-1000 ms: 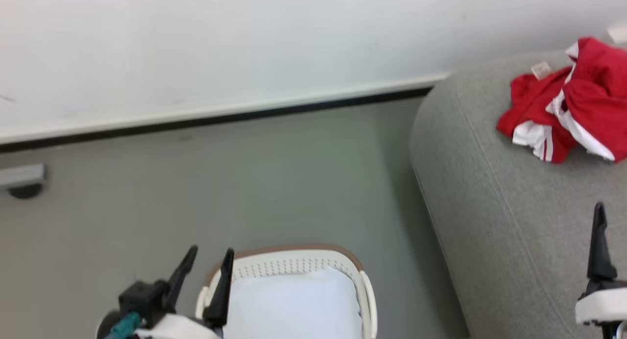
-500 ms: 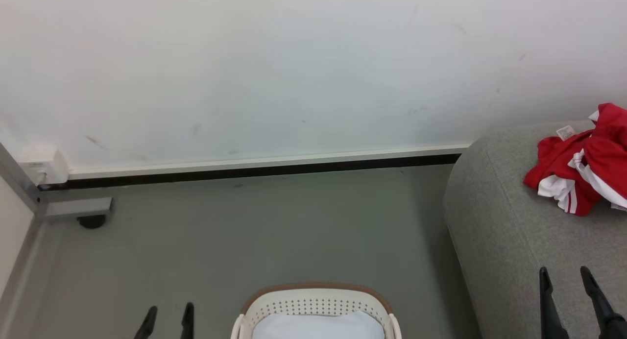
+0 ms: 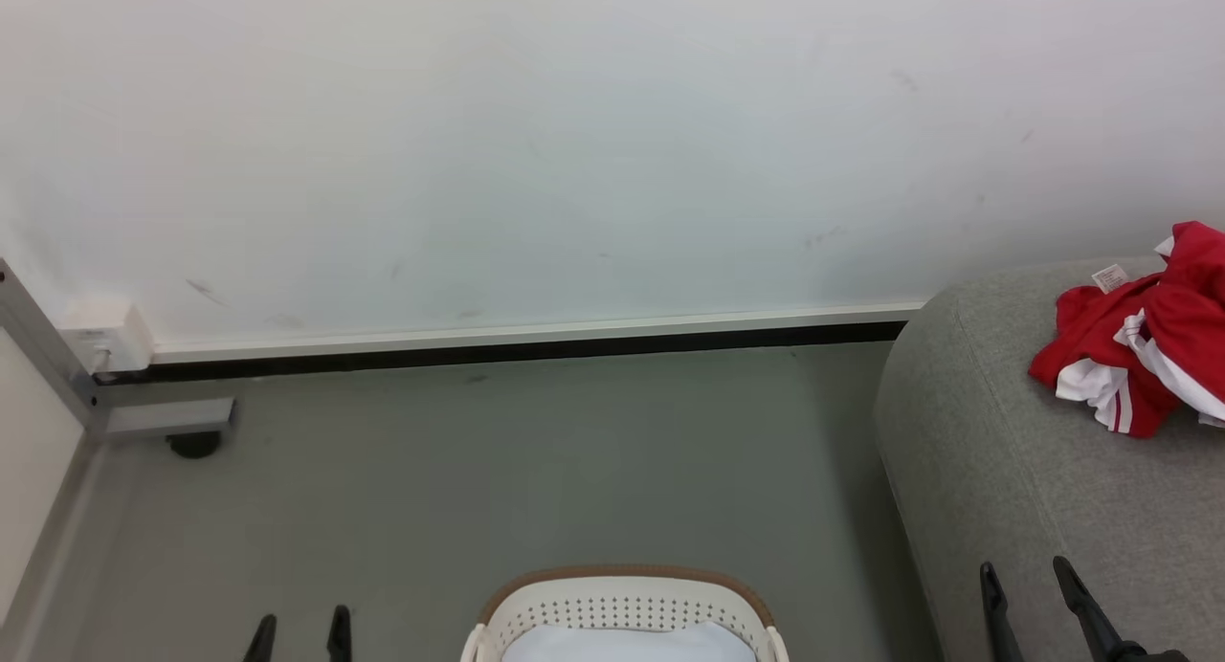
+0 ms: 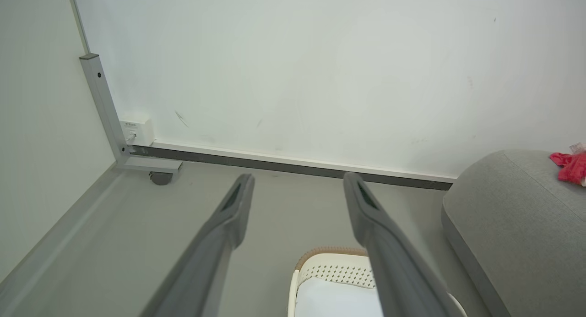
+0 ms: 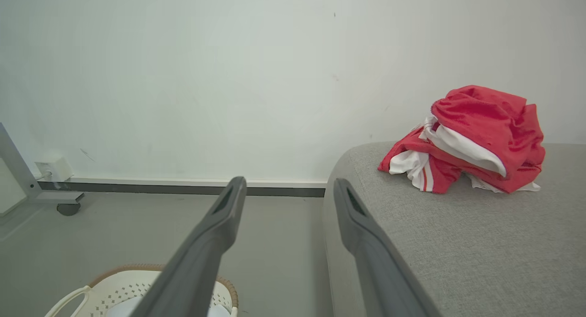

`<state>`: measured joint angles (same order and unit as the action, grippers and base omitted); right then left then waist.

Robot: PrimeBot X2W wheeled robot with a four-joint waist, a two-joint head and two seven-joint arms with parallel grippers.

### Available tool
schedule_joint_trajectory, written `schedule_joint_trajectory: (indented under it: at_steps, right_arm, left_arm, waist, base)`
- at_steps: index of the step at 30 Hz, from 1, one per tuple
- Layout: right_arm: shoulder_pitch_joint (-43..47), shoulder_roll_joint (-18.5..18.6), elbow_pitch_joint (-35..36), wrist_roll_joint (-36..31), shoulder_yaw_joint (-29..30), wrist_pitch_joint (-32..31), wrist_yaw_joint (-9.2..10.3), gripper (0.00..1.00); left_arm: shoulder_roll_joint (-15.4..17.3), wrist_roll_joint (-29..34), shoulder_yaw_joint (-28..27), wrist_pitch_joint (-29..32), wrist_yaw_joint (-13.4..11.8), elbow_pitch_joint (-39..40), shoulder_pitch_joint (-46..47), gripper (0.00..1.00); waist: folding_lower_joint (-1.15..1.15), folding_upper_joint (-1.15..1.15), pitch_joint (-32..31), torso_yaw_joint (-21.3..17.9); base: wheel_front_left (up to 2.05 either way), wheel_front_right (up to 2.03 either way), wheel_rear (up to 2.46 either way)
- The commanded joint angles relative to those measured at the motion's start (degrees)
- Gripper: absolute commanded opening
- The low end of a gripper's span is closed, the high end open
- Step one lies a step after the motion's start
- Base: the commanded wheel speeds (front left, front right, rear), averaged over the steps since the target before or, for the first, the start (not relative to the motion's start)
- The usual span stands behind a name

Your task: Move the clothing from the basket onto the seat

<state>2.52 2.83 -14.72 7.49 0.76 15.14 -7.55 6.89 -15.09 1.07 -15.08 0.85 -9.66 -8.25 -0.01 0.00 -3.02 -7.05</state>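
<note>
Now both claws gape wide, empty: left claw [image 3: 300, 635] beside the cream-white perforated plastic basket [image 3: 622, 606], right claw [image 3: 1026, 585] over the light grey fabric seat [image 3: 995, 471]. Bright red, white-trimmed clothing [image 3: 1148, 342] lies heaped on that seat; its white label [image 3: 1109, 278] is unreadable.

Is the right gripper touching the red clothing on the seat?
Apart. In the right wrist view the right gripper is open and empty, and bare grey seat lies between its fingers and the clothing.

A white wall [image 3: 574, 145] meets the grey floor [image 3: 536, 471], with a metal frame [image 3: 167, 418] beside a white box [image 3: 105, 337].
</note>
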Motion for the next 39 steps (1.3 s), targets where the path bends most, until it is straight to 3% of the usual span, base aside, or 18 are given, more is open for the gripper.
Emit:
schedule_joint_trajectory:
  at_steps: [1, 14, 30, 31, 36, 39]
  right_arm:
    - [0.08, 0.15, -0.43, 0.60, -0.27, 0.00, 0.13, 1.00]
    - [-2.58, 0.14, -3.61, 0.93, -1.96, 0.00, 0.13, 1.00]
    - [-3.74, 0.14, -5.32, 0.53, -2.09, 0.00, 0.13, 1.00]
    - [-3.29, -0.01, -5.28, 0.58, -2.17, 0.00, -0.01, 0.00]
    - [-1.92, -0.37, -7.31, 1.18, -2.15, -0.21, -0.01, 0.00]
    - [-2.34, -0.35, -7.08, 4.75, -1.72, -1.21, -0.01, 0.00]
  left_arm:
    - [-0.36, 0.92, -0.73, -0.12, 0.58, -0.19, -0.68, 1.00]
    - [-3.16, 4.44, -4.08, -0.12, 4.01, -1.18, 0.21, 1.00]
    - [-3.84, 5.70, -5.09, -0.12, 5.46, -1.90, 0.66, 1.00]
    - [-3.99, 4.96, -4.84, 0.01, 5.30, -1.76, 0.53, 0.00]
    - [-4.58, 4.34, -4.58, 0.40, 5.36, -4.27, 0.03, 0.00]
    - [-4.55, 0.98, -5.10, 1.65, 5.41, -4.66, 1.01, 0.00]
  waist:
    - [0.01, 0.00, -0.07, 0.22]
    - [0.01, 0.00, -0.32, 1.19]
    - [0.01, 0.00, -0.12, 1.02]
    - [0.01, 0.00, -0.11, 1.02]
    - [0.01, 0.00, -0.09, 1.05]
    - [0.01, 0.00, -0.01, 1.19]
  base:
    - [0.00, 0.00, 0.00]
    - [0.00, 0.00, 0.00]
    - [0.00, 0.00, 0.00]
    - [0.00, 0.00, 0.00]
    - [0.00, 0.00, 0.00]
    - [0.00, 0.00, 0.00]
